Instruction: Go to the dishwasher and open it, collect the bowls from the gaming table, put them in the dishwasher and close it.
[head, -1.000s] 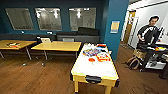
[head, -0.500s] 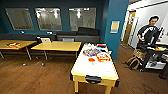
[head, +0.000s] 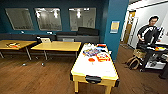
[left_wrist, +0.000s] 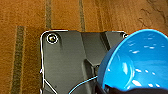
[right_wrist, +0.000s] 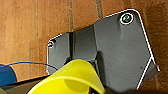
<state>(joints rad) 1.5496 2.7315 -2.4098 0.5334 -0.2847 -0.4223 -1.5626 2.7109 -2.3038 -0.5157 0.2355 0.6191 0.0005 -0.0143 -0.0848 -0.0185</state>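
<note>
Collection step done: the robot faces the near short end of the gaming desk (head: 94, 70), whose long axis runs straight away from the camera toward the blue pillar (head: 115, 27) behind its far end. Of the bowls, the blue bowl (left_wrist: 140, 62) hangs above the wooden floor (left_wrist: 25, 17), tilted on its side with its open mouth turned toward the wrist camera. It appears gripped at the rim by the left pincer (left_wrist: 125, 89). What looks like an orange-red item (head: 91, 60) sits on the desk's white top, about midway along it, among other bright items at the far half. The right pincer (right_wrist: 82, 87) seems closed on a yellow bowl (right_wrist: 72, 77), carried with its open mouth toward the wrist camera and slanted over the floor. By this reading both bowls are in hand. A person (head: 149, 31) stands well to the right of the desk, and yellow wooden tables (head: 57, 46) stand to its left.
</note>
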